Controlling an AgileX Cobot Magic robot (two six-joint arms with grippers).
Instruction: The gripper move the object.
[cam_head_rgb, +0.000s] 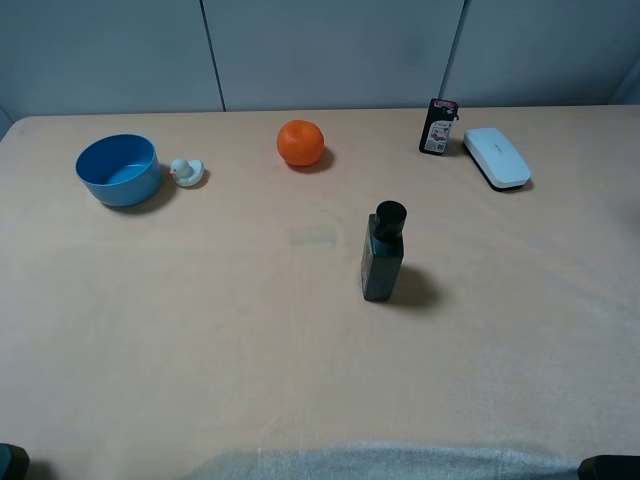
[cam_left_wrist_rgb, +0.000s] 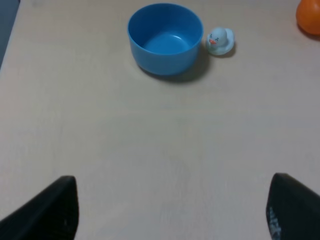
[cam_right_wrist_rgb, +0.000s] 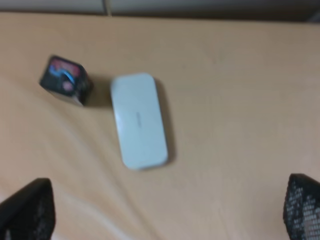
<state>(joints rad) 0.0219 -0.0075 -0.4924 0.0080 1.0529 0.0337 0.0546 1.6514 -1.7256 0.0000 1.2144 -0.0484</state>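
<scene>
The object, a flat white oblong block (cam_head_rgb: 496, 157), lies at the table's back right; in the right wrist view (cam_right_wrist_rgb: 138, 120) it lies ahead of the fingers, untouched. My right gripper (cam_right_wrist_rgb: 167, 210) is open and empty, with its dark fingertips (cam_right_wrist_rgb: 30, 210) wide apart, well short of the block. My left gripper (cam_left_wrist_rgb: 172, 210) is open and empty over bare table, short of the blue bowl. In the exterior high view only dark bits of the arms show at the bottom corners.
A small black packet (cam_head_rgb: 438, 126) stands just left of the block and shows in the right wrist view (cam_right_wrist_rgb: 65, 80). A dark bottle (cam_head_rgb: 383, 252) stands mid-table. An orange (cam_head_rgb: 300, 142), a blue bowl (cam_head_rgb: 118, 170) and a small toy duck (cam_head_rgb: 187, 171) sit at the back.
</scene>
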